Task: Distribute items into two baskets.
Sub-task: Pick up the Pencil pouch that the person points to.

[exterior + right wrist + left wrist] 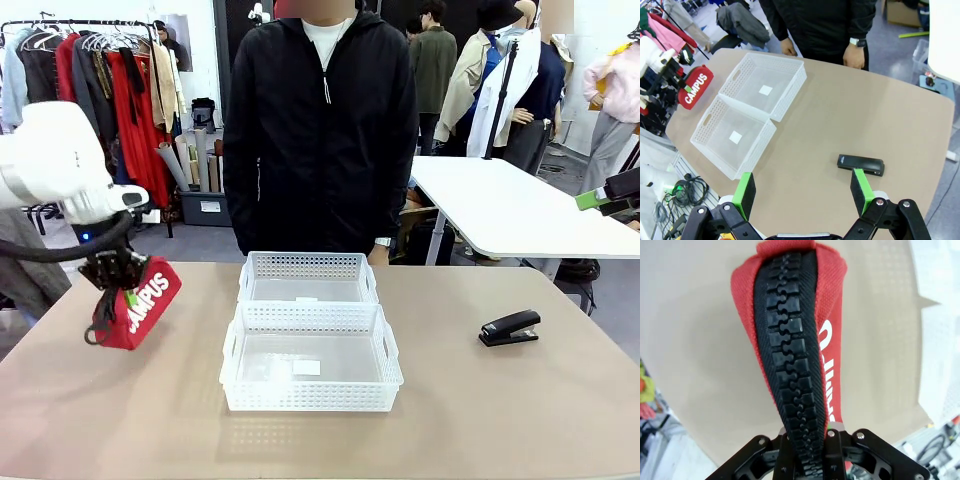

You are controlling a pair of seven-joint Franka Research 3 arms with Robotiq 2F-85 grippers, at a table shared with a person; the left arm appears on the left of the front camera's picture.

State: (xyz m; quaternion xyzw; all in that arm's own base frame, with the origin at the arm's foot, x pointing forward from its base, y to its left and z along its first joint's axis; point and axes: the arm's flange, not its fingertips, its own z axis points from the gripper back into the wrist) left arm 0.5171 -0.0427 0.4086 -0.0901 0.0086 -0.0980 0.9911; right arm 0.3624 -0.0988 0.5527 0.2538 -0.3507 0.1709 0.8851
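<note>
Front view: left gripper [115,287] is clamped on the top edge of the red CAMPUS pouch [148,305], which hangs tilted over the table's [480,420] left side, well left of both baskets. Can't tell whether its low corner clears the tabletop. Near basket [310,402] and far basket [308,262] sit end to end at centre, touching, with nothing in either but a small white label. The black stapler [510,327] lies flat on the right, well apart from the baskets. Right gripper [594,200] is just in at the far right edge, high above the table. A person [320,120] stands at the far side, not reaching in. Left wrist view: jaws are pinched together on the zipper [787,355] seam, and the pouch body droops away from the pads. It's soft fabric, probably light, so it'll sag and swing; the seam is the stiffest line and a fair hold. I'd lower it into a basket before letting go, since it may fold over the rim. Right wrist view: right gripper [802,192] has its fingers spread wide, holding nothing, above the table's right side with the stapler [860,165] just past its fingertips. The stapler is rigid, small and likely dense, with smooth sides that could slip. Best to take it across the narrow width at mid-body, not by the ends. The pouch [696,87] shows far left beyond the baskets.
</note>
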